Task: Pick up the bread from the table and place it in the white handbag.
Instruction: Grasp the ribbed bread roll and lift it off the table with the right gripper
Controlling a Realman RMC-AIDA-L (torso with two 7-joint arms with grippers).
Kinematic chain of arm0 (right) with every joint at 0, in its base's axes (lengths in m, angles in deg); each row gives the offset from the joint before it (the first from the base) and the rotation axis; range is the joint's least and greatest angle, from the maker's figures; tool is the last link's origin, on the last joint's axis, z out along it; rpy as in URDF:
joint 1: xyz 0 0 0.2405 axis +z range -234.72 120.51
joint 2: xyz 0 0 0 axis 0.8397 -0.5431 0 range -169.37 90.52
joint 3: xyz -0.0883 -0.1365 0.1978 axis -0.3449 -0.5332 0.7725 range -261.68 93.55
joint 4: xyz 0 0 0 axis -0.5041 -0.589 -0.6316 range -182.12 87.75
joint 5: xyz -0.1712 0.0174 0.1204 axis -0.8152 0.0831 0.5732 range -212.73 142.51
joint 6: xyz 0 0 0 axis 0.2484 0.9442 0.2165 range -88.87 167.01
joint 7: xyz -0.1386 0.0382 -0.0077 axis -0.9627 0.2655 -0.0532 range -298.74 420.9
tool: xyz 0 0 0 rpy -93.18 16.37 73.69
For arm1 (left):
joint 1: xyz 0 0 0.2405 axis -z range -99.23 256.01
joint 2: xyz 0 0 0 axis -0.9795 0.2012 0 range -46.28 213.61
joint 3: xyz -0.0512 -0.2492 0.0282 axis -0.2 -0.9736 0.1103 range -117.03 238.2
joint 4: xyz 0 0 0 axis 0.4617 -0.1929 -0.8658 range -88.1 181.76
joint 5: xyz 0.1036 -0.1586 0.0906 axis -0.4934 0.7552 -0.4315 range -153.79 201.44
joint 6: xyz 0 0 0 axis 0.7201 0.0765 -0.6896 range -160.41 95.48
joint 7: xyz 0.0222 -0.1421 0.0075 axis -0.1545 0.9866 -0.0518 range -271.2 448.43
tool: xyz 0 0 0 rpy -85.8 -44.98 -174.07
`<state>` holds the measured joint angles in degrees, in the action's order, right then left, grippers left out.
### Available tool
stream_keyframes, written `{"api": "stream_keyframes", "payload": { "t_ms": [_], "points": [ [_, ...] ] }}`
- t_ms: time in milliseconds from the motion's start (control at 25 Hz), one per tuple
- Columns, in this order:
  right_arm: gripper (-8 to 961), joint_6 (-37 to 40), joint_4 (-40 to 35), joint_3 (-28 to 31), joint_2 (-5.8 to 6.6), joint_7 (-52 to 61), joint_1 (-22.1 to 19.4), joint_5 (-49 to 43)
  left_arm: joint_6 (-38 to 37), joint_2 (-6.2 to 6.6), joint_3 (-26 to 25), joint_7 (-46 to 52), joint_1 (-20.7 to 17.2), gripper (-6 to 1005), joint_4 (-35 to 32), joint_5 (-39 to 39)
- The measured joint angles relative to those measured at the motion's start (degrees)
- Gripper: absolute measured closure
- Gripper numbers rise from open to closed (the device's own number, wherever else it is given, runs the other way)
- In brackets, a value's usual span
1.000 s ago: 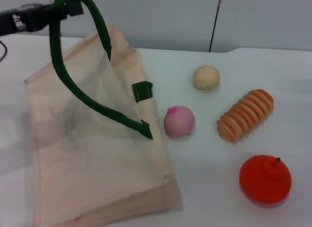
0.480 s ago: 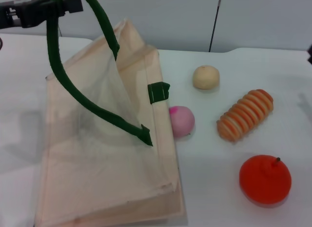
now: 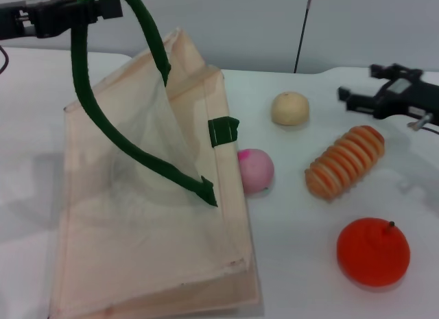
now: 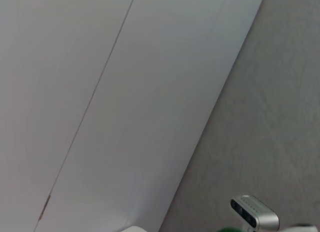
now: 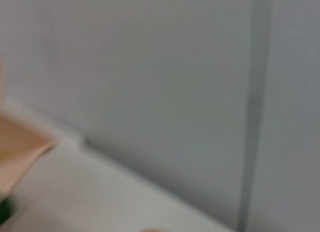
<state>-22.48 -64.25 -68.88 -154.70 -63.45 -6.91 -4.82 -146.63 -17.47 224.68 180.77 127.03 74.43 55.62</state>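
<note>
The elongated ridged bread loaf with orange and cream stripes (image 3: 345, 161) lies on the white tabletop (image 3: 302, 223), well apart from the large cream-beige fabric handbag with thick dark green loop handles (image 3: 147, 216), so the pick has not begun and the placing is all left to do. The left end effector (image 3: 92, 9) is clamped on the top of one green handle (image 3: 120, 137), holding it high so that the bag's upper side lifts and its mouth gapes toward the loaf; that readying step looks done. The right end effector (image 3: 357, 84) hangs above the tabletop just beyond the loaf's far end, its two dark fingers spread apart and holding nothing. The loaf lies at a slant, its ribbed coils intact, with a small round tan bun (image 3: 289, 108) and a pink ball (image 3: 253, 170) between it and the bag, and an orange-red round fruit (image 3: 373, 252) nearer the robot.
</note>
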Motion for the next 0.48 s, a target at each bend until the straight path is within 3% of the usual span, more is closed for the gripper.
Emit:
{"api": "stream_keyframes", "payload": {
  "t_ms": [240, 480],
  "points": [
    [82, -4.61, -7.42, -17.05, -0.26, 7.71, 5.35, -7.72, 0.14, 0.09, 0.0, 0.17, 0.28, 902, 0.0, -0.83],
    [77, -9.3, -14.85, -29.32, -0.46, 14.68, 6.42, -8.41, 0.5, 0.13, 0.0, 0.48, 0.66, 902, 0.0, -1.54]
  ]
}}
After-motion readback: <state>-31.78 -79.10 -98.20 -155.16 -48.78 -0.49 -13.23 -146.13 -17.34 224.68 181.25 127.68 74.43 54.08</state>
